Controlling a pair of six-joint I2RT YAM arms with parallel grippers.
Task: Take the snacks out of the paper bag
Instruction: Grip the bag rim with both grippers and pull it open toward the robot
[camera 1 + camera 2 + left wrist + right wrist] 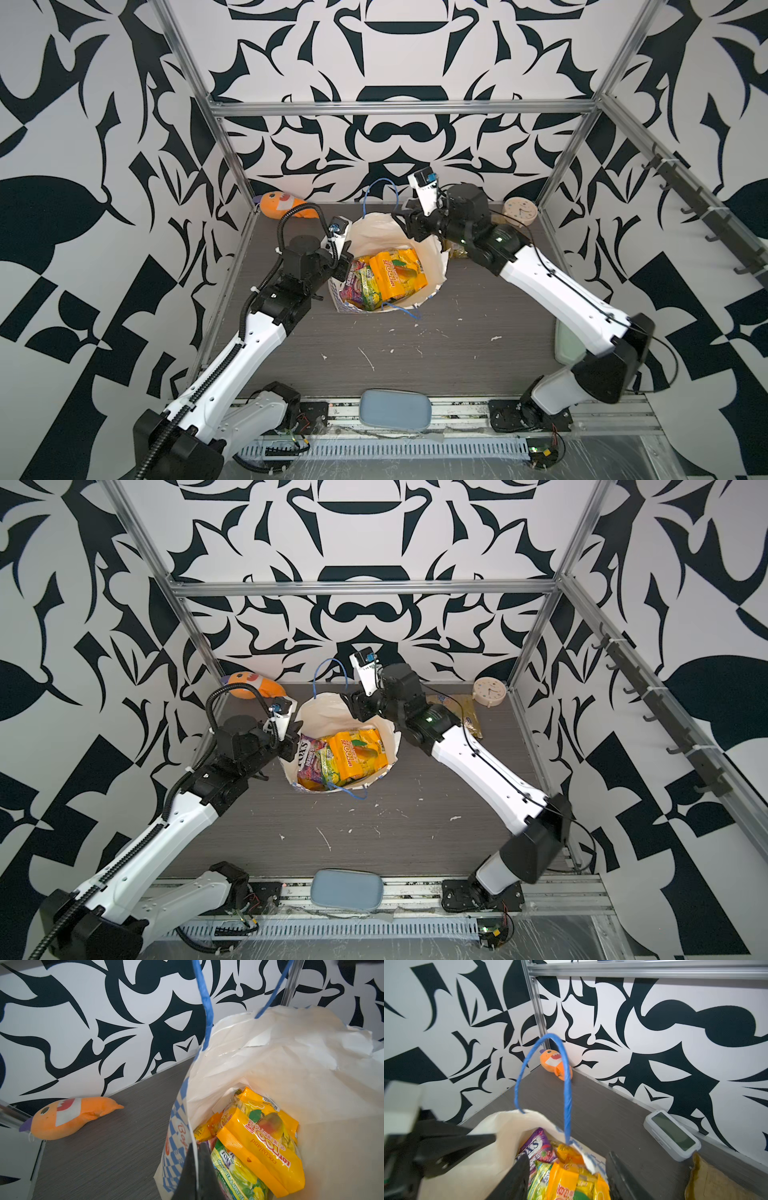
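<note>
The paper bag (374,232) (324,717) stands open mid-table, with one blue handle upright at the back. Inside lie snacks: a yellow-orange mango packet (397,272) (259,1142) on top, a green-yellow one (370,291) (234,1176) and a purple FOX'S one (307,758) (537,1145). An olive-gold packet (469,712) (716,1180) lies on the table behind the right arm. My left gripper (345,266) (197,1153) is shut on the bag's left rim. My right gripper (405,226) (568,1156) hangs open over the bag's far rim, jaws clear of its torn edge and holding nothing.
An orange plush toy (286,203) (68,1118) lies in the back left corner. A round beige clock (519,212) stands at the back right, a white digital clock (672,1134) by the back wall. A blue-grey pad (395,409) sits at the front edge.
</note>
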